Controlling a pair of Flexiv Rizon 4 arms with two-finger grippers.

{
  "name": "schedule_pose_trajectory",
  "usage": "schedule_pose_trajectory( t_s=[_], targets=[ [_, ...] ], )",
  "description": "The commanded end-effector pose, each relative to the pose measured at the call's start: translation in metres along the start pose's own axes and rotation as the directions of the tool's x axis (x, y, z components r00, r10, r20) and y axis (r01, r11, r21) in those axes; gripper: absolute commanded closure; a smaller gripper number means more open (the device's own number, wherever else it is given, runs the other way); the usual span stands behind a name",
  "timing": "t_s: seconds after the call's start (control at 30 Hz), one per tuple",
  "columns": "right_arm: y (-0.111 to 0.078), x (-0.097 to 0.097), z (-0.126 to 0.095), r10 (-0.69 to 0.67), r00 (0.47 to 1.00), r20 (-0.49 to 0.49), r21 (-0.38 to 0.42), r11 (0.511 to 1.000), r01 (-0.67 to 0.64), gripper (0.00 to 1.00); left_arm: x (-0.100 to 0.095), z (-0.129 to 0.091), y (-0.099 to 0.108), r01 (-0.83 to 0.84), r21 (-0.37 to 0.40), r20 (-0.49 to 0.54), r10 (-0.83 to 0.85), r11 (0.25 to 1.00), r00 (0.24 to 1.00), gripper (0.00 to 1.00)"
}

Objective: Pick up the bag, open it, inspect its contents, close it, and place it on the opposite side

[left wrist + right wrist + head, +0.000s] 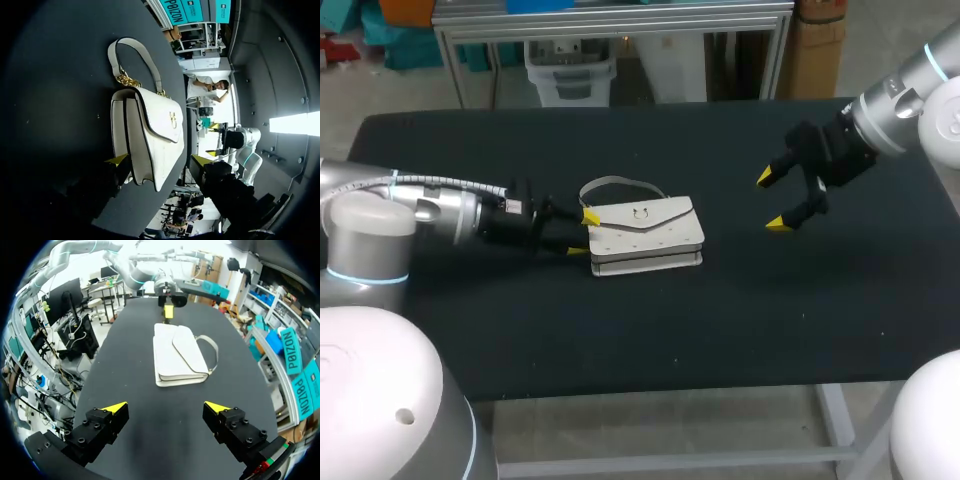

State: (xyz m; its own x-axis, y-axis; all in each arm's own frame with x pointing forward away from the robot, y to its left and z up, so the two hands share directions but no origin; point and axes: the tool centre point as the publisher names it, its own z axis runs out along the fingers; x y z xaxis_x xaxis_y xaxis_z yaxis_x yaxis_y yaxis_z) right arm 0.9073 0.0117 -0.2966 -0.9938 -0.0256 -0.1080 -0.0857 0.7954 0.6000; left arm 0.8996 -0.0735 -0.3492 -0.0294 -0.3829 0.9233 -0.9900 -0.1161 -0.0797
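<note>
Our left end effector (584, 233) sits open astride the end of the bag (645, 238), so we should back away without closing.

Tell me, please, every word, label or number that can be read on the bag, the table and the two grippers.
None can be read.
White bag: only a gold clasp, no lettering.
Black table: no print.
Left gripper and right gripper: no readable marks.
</note>
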Motion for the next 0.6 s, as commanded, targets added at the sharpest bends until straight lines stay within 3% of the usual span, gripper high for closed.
schedule_pose_trajectory(
  t_s=[0.03, 0.13, 0.17, 0.4, 0.6],
  targets=[
    [0.0, 0.0, 0.0, 0.0, 1.0, 0.0, -0.001, 1.0, 0.0, 0.0, 0.007, -0.017, -0.003, -0.003, -0.018, 0.026, 0.003, 1.0, 1.0, 0.0],
    [0.0, 0.0, 0.0, 0.0, 1.0, 0.0, -0.001, 1.0, 0.0, 0.0, 0.011, -0.024, -0.005, -0.01, -0.068, 0.07, 0.015, 0.998, 0.997, 0.0],
    [0.0, 0.0, 0.0, 0.0, 1.0, 0.0, -0.001, 1.0, 0.0, 0.0, 0.011, -0.027, -0.007, -0.018, -0.05, 0.082, 0.022, 0.999, 0.996, 0.0],
    [0.0, 0.0, 0.0, 0.0, 1.0, 0.0, -0.001, 1.0, 0.0, 0.0, 0.016, -0.032, -0.012, -0.017, -0.12, 0.218, 0.043, 0.993, 0.975, 0.0],
    [0.0, 0.0, 0.0, 0.0, 1.0, 0.0, -0.001, 1.0, 0.0, 0.0, 0.014, -0.033, -0.012, -0.011, -0.136, 0.334, 0.056, 0.991, 0.941, 0.0]
  ],
)
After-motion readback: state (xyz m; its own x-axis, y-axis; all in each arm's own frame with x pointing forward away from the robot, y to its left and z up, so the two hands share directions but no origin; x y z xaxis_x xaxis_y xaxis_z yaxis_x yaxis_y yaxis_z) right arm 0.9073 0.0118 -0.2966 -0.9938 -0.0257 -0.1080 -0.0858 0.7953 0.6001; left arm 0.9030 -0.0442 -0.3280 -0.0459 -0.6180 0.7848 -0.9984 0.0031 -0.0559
